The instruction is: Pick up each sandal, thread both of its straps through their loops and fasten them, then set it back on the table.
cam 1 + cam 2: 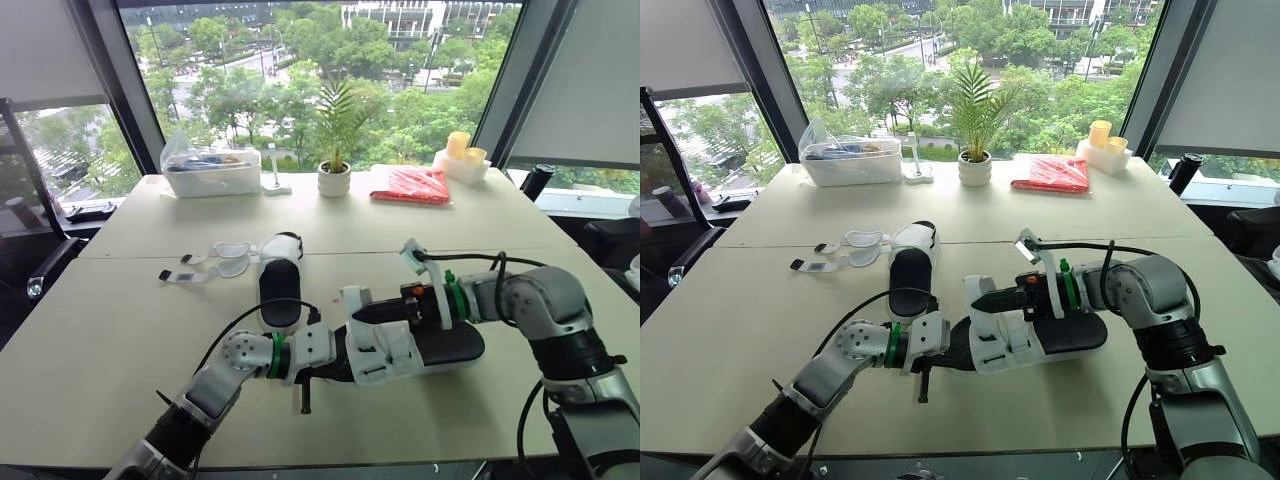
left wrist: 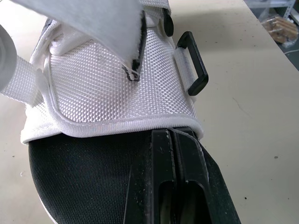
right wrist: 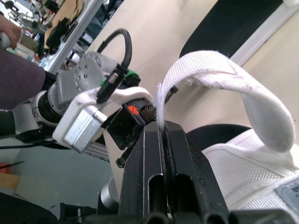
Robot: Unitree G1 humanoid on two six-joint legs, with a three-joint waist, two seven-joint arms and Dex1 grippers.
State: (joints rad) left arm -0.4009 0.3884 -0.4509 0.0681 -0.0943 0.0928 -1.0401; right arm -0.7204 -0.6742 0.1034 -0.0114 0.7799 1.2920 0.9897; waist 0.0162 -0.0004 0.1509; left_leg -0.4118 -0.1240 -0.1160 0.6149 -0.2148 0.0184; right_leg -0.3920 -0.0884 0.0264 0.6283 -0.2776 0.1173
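A sandal (image 1: 440,350) with a black sole and white mesh upper lies across the table's middle, held by my right gripper. My left gripper (image 2: 170,133) is shut on nothing by the sole's edge at one end, just below the upper. A black loop (image 2: 194,63) sits on the side of the upper. My right gripper (image 3: 161,128) is shut on the end of a white strap (image 3: 224,79), which arches up from the sandal. The second sandal (image 1: 280,285) lies flat farther back, with its straps (image 1: 215,262) spread open to the left.
Along the far edge stand a clear plastic box (image 1: 212,170), a potted plant (image 1: 334,165), a red packet (image 1: 410,185) and a white holder with yellow cups (image 1: 462,155). A person's hand (image 3: 9,32) shows beyond the table.
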